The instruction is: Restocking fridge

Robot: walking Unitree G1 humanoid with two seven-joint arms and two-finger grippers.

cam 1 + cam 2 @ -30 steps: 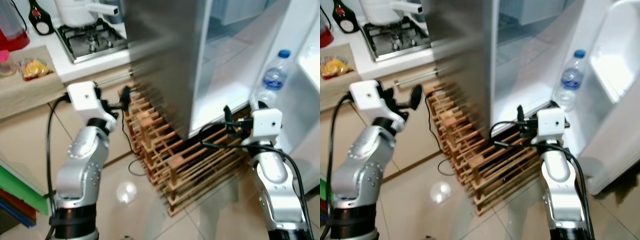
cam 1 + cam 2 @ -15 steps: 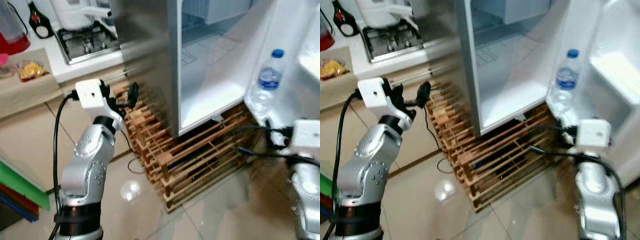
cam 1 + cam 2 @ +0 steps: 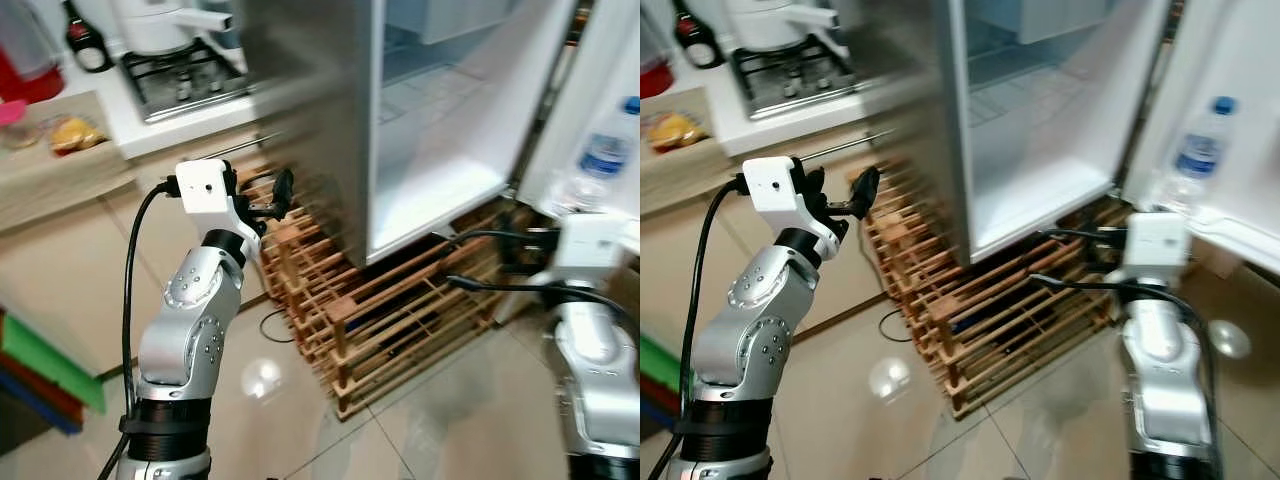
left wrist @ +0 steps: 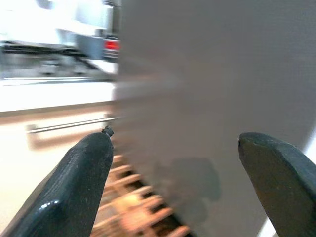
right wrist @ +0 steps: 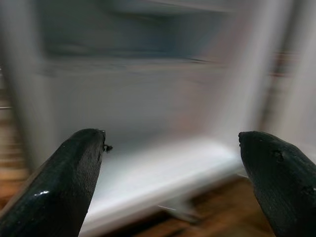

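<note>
Head cams look down at open fridge [image 3: 440, 150]; wrist cams face it close.

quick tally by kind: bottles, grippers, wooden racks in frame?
Bottles: 2, a water bottle in the fridge door and a dark bottle on the counter
Grippers: 2, left gripper and right gripper
Wooden racks: 1, the wooden rack
Total: 5

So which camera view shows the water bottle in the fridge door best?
The right eye view: the water bottle stands there whole, blue cap to base, in the open door's shelf. The left eye view cuts it at the frame edge. The wrist views are too blurred to make it out.
</note>
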